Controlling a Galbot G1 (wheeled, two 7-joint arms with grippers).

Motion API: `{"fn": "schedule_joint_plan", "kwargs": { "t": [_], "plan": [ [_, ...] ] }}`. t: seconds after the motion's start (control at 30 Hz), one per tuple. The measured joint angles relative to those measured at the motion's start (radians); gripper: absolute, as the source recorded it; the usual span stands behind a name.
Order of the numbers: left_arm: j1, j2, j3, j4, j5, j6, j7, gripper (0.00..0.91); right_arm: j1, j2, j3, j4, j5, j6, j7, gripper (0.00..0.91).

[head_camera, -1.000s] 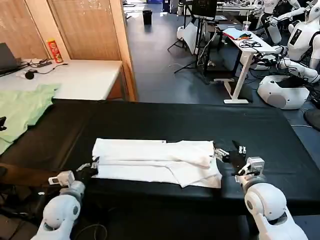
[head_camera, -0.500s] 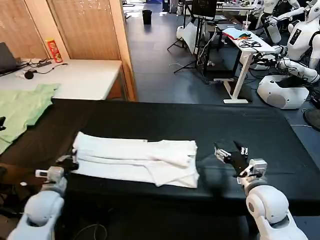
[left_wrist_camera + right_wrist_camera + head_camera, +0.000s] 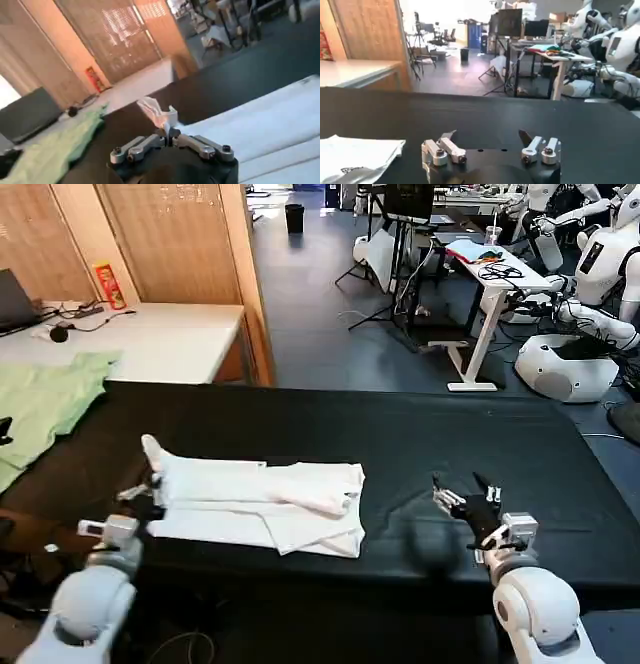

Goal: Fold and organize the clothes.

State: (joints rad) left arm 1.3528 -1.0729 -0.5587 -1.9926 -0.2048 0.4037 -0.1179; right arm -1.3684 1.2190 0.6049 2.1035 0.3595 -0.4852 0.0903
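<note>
Head view: the white T-shirt lies on the black table as a long, narrow band, sleeves and sides already folded in, running along the near edge and sitting toward the table's left half. Its folded layers look a little uneven at the right end, where one flap overlaps another. The left gripper is at the shirt's left end, pinched shut on a bunch of the cloth, which stands up in a small peak above the table. The left wrist view confirms this: the gripper has its tips together with a tuft of white fabric rising between them, and the shirt trails away across the dark top. The right gripper hovers over bare table near the near edge, well apart from the shirt's right end, with its fingers spread and nothing held; the right wrist view shows the same gripper spread wide, the shirt's end off to one side.

As I judge it, the lengthwise folds are done. What remains is folding the band across into a compact stack and placing it tidily. The green garment at the table's far left corner lies unfolded.
</note>
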Motion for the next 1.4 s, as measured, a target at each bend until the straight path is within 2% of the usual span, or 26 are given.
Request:
{"fn": "schedule_joint_plan", "kwargs": {
  "t": [0.13, 0.57, 0.93, 0.97, 1.0, 1.03, 1.23, 1.4],
  "plan": [
    [-0.027, -0.074, 0.102, -0.042, -0.061, 0.012, -0.012, 0.0, -0.032, 0.015, 0.024, 0.007, -0.019, 0.007, -0.003, 0.878],
    [-0.125, -0.265, 0.37, -0.045, -0.247, 0.063, -0.033, 0.0, -0.09, 0.064, 0.063, 0.011, -0.067, 0.015, -0.007, 0.878],
    [-0.141, -0.312, 0.432, -0.019, -0.241, 0.064, -0.034, 0.0, -0.089, 0.082, 0.053, 0.007, -0.091, 0.017, -0.009, 0.878],
    [-0.14, -0.317, 0.434, -0.014, -0.235, 0.064, -0.035, 0.156, -0.088, 0.082, 0.052, 0.006, -0.091, 0.017, -0.009, 0.878],
    [-0.138, -0.32, 0.436, -0.011, -0.231, 0.064, -0.036, 0.761, -0.086, 0.08, 0.049, 0.005, -0.091, 0.018, -0.011, 0.878],
    [-0.136, -0.324, 0.437, -0.007, -0.224, 0.064, -0.036, 0.878, -0.085, 0.076, 0.045, 0.003, -0.091, 0.02, -0.014, 0.878],
    [-0.123, -0.36, 0.449, 0.015, -0.221, 0.057, -0.036, 0.878, -0.071, 0.046, 0.02, -0.008, -0.085, 0.047, -0.042, 0.878],
    [-0.1, -0.398, 0.451, -0.006, -0.316, 0.017, 0.001, 0.878, -0.05, 0.015, -0.032, -0.019, -0.061, 0.057, -0.063, 0.878]
  ]
}}
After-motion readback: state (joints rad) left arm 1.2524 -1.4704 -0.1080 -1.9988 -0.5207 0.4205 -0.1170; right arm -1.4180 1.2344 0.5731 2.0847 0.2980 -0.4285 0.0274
